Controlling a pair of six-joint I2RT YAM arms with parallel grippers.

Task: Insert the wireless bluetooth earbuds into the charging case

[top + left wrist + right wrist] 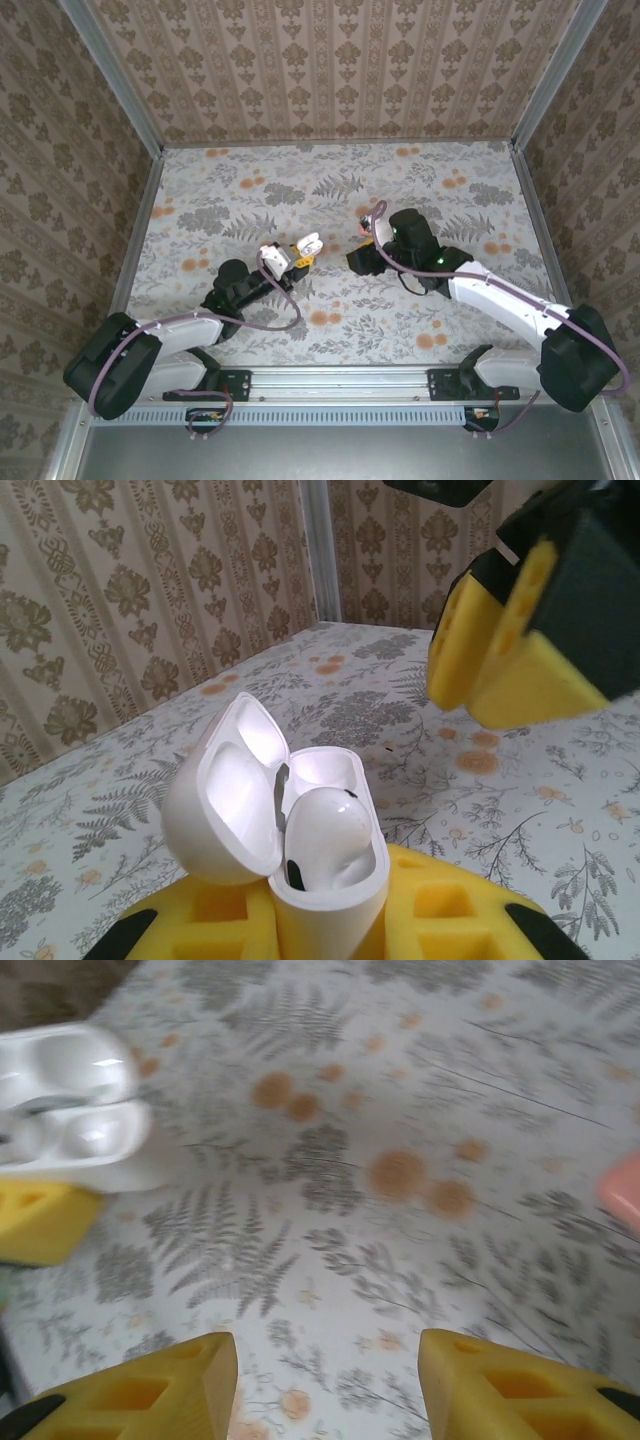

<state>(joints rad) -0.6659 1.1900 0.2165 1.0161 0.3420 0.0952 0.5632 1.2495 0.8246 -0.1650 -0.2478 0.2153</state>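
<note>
Left end effector (287, 258) pinches 1 case (332, 905) with 1 earbud (326, 832); right end effector (328, 1380) spread.

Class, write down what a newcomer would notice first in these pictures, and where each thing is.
The open white case stands clamped in the left hand near the middle of the flowered table, with one earbud seated inside. Facing it, the right hand hovers open and empty.
</note>
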